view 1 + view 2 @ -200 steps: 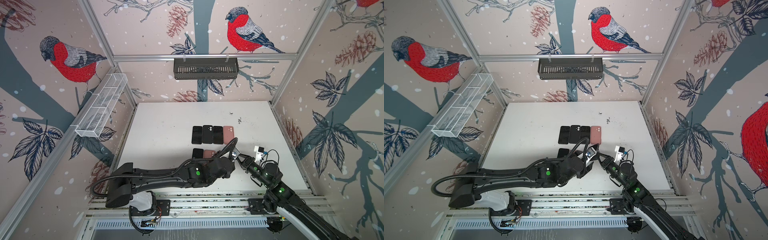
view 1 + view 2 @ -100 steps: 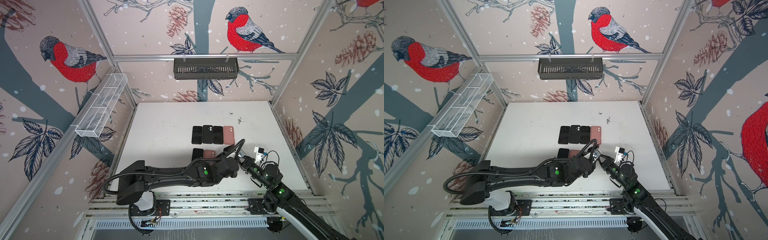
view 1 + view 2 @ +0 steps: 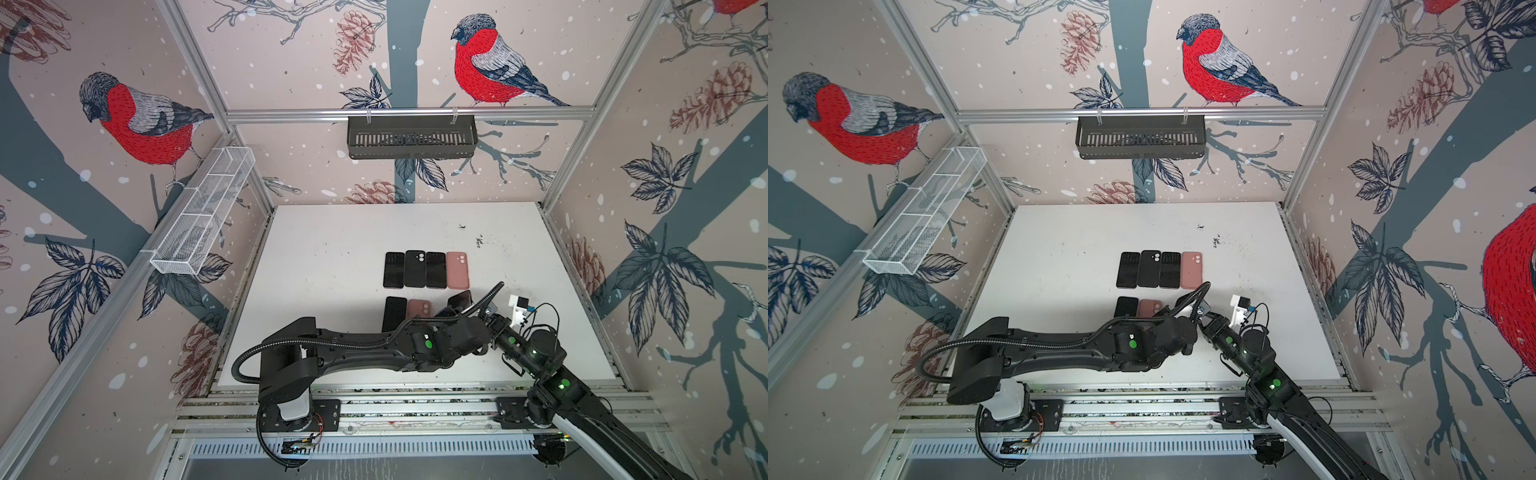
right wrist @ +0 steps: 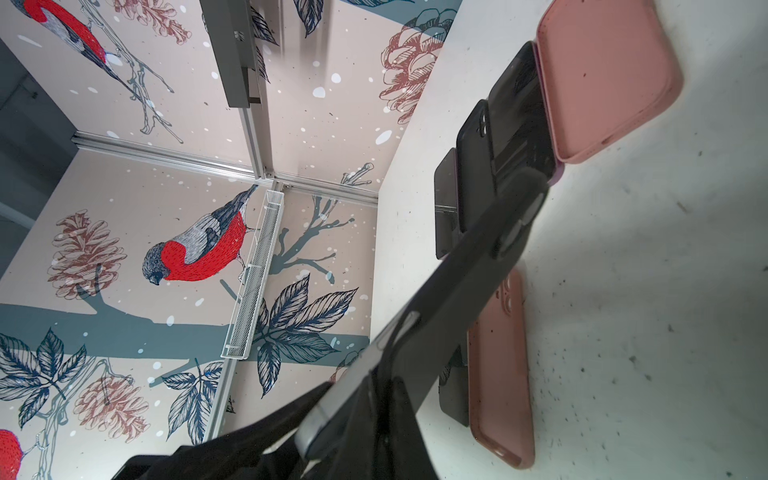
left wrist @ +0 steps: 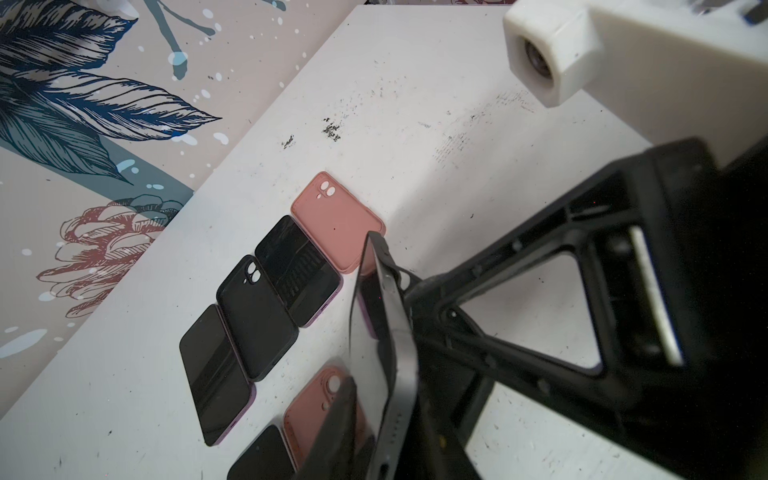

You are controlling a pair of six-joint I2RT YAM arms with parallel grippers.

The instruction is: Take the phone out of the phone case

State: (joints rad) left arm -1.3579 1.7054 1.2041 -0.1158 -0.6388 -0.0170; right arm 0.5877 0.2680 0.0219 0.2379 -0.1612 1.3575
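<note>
The right gripper (image 4: 376, 411) is closed fast on the near end of the black case (image 4: 457, 299), holding the phone (image 5: 368, 353) up off the worktop (image 3: 332, 249). It hangs tilted near the front edge, right of the middle. The left gripper (image 5: 382, 428) has its jaws drawn narrow about the same phone. One finger (image 5: 332, 415) lies against the screen side, while the other is lost in the dark behind the case. I cannot tell whether they actually clamp it.

The left wrist view shows the phone almost edge-on, with its glass face showing. The right wrist view shows the back of the case with its camera cut-out. It also shows a pale metal edge of the phone beside the case at the gripped end. In a top view only the far end of the phone (image 3: 460, 298) peeks past the left wrist. It is just beside the nearer pink case (image 3: 419, 309).
</note>
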